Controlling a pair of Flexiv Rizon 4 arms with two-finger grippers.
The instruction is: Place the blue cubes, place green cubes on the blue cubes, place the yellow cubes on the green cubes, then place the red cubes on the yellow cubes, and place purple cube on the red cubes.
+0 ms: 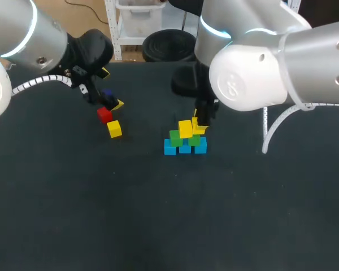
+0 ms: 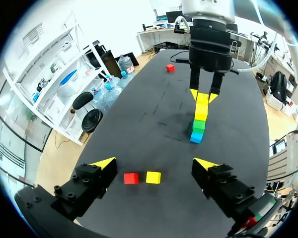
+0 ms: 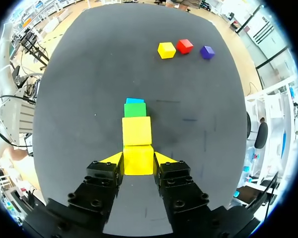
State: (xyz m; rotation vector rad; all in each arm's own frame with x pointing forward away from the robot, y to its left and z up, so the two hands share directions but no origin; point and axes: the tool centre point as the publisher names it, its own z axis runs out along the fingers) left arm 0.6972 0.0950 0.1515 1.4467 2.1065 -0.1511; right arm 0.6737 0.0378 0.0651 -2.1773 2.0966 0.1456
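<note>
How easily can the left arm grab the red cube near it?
Probably easily: the open left gripper points at the uncovered red cube, though a yellow cube sits close beside.

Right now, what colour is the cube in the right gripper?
A yellow cube; right wrist view shows it best.

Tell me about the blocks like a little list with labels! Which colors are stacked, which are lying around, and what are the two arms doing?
Bottom row: three blue cubes side by side
Second row: two green cubes on the blue
Third row: placed yellow cube on the green
Right end effector: shut on the held yellow cube, beside the placed one
Left end effector: open, over the loose cubes
Loose: loose red cube, loose yellow cube, purple cube
Farther off: far red cube
</note>
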